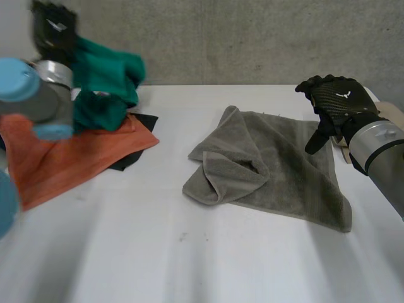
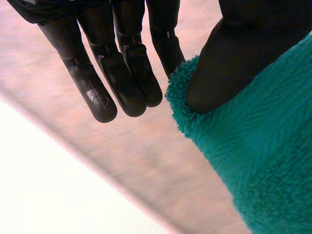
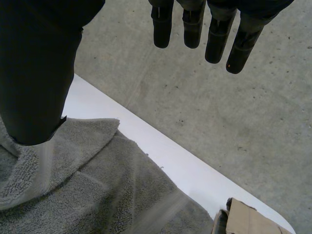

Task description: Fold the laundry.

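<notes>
Your left hand point(image 1: 53, 28), at 10 o'clock, pinches the green towel point(image 1: 107, 69) between thumb and fingers point(image 2: 165, 48); lift it clear of the orange cloth point(image 1: 76, 158). Your right hand point(image 1: 338, 98) hangs with fingers released.

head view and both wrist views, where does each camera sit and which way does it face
Head view: behind and between the arms, looking down at the white table; both arms show.
Left wrist view: on the left wrist, looking along the left hand, thumb against the green towel.
Right wrist view: on the right wrist, looking past the open right hand at the grey towel.
Shared: head view also shows both towels.
</notes>
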Robot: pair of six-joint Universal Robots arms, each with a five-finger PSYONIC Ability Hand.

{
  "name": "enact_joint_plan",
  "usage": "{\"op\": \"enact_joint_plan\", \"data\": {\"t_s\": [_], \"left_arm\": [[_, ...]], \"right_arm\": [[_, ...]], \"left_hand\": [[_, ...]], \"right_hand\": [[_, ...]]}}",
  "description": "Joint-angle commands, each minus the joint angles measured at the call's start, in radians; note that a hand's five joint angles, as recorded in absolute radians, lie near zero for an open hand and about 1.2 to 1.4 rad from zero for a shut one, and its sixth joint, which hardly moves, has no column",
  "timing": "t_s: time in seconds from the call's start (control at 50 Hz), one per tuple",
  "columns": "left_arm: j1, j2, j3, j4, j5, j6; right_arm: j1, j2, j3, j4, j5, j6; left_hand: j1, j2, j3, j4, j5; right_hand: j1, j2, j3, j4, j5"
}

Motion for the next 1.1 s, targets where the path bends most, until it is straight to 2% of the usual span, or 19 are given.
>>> {"op": "enact_joint_plan", "data": {"t_s": [0.02,0.1,0.12,0.14,0.16,0.18,0.22,0.36,0.44,0.52,0.56,0.6,0.66,0.72,0.82,0.9,1.0,1.1], "left_arm": [[0.114,0.090,-0.067,0.033,-0.134,0.044],[0.117,0.112,-0.154,0.071,-0.105,0.131],[0.108,0.116,-0.206,0.081,-0.073,0.160],[0.103,0.116,-0.231,0.085,-0.057,0.173],[0.096,0.119,-0.262,0.094,-0.036,0.185],[0.076,0.126,-0.314,0.107,0.005,0.193],[0.038,0.141,-0.384,0.134,0.058,0.193],[-0.059,0.184,-0.510,0.136,0.075,0.164],[-0.127,0.241,-0.581,0.098,0.078,0.024],[-0.211,0.311,-0.659,-0.061,0.089,-0.205],[-0.246,0.330,-0.675,-0.135,0.098,-0.278],[-0.297,0.342,-0.693,-0.218,0.139,-0.356],[-0.354,0.343,-0.710,-0.281,0.202,-0.404],[-0.403,0.339,-0.710,-0.295,0.253,-0.400],[-0.427,0.320,-0.699,-0.286,0.268,-0.358],[-0.446,0.281,-0.679,-0.260,0.271,-0.278],[-0.481,0.195,-0.597,-0.248,0.257,-0.174],[-0.483,0.144,-0.535,-0.249,0.256,-0.148]], "right_arm": [[0.011,0.000,0.002,0.005,-0.001,0.001],[0.011,-0.002,0.002,0.006,-0.001,0.001],[0.011,-0.002,0.002,0.006,-0.001,0.001],[0.011,-0.002,0.002,0.006,-0.001,0.001],[0.011,-0.002,0.002,0.005,-0.001,0.001],[0.011,-0.002,0.002,0.005,-0.001,0.001],[0.011,-0.003,0.002,0.006,-0.001,0.001],[0.011,-0.008,0.000,0.006,-0.001,0.001],[0.003,-0.013,-0.005,0.014,-0.001,-0.001],[-0.003,-0.034,-0.041,0.093,-0.001,-0.013],[-0.004,-0.045,-0.064,0.150,-0.004,-0.024],[-0.008,-0.057,-0.101,0.245,-0.007,-0.057],[-0.026,-0.057,-0.115,0.324,-0.008,-0.108],[-0.066,-0.054,-0.098,0.385,-0.010,-0.185],[-0.087,-0.051,-0.006,0.382,-0.007,-0.269],[-0.098,-0.046,0.078,0.312,-0.007,-0.297],[-0.127,-0.046,0.204,0.166,-0.019,-0.312],[-0.141,-0.045,0.268,0.112,-0.039,-0.312]], "left_hand": [[0.258,0.202,0.205,0.197,0.249],[0.258,0.202,0.205,0.197,0.249],[-0.416,-0.471,-0.469,-0.477,-0.425],[-0.762,-0.818,-0.815,-0.824,-0.772],[-0.963,-1.019,-1.016,-1.025,-0.973],[-0.899,-0.955,-0.952,-0.961,-0.909],[-0.963,-1.019,-1.016,-1.025,-0.973],[-0.954,-1.010,-1.007,-1.015,-0.963],[-0.933,-0.989,-0.986,-0.995,-0.943],[-0.904,-0.960,-0.957,-0.965,-0.914],[-0.898,-0.954,-0.951,-0.959,-0.908],[-0.875,-0.931,-0.928,-0.936,-0.884],[-0.845,-0.901,-0.898,-0.907,-0.855],[-0.769,-0.825,-0.822,-0.830,-0.779],[-0.745,-0.801,-0.798,-0.807,-0.755],[-0.734,-0.790,-0.787,-0.795,-0.743],[-0.607,-0.663,-0.660,-0.669,-0.617],[-0.467,-0.523,-0.520,-0.528,-0.476]], "right_hand": [[-0.020,-0.044,-0.037,-0.057,-0.068],[-0.020,-0.044,-0.037,-0.057,-0.068],[-0.020,-0.044,-0.037,-0.057,-0.068],[-0.020,-0.044,-0.037,-0.057,-0.068],[-0.020,-0.044,-0.037,-0.057,-0.068],[-0.020,-0.044,-0.037,-0.057,-0.068],[-0.020,-0.044,-0.037,-0.057,-0.068],[-0.020,-0.044,-0.037,-0.057,-0.068],[-0.020,-0.044,-0.037,-0.057,-0.068],[-0.020,-0.044,-0.037,-0.057,-0.068],[-0.020,-0.044,-0.037,-0.057,-0.068],[-0.020,-0.044,-0.037,-0.057,-0.068],[-0.020,-0.044,-0.037,-0.057,-0.068],[-0.020,-0.044,-0.037,-0.057,-0.068],[-0.020,-0.044,-0.037,-0.057,-0.068],[-0.020,-0.044,-0.037,-0.057,-0.068],[-0.020,-0.044,-0.037,-0.057,-0.068],[-0.020,-0.044,-0.037,-0.057,-0.068]]}}
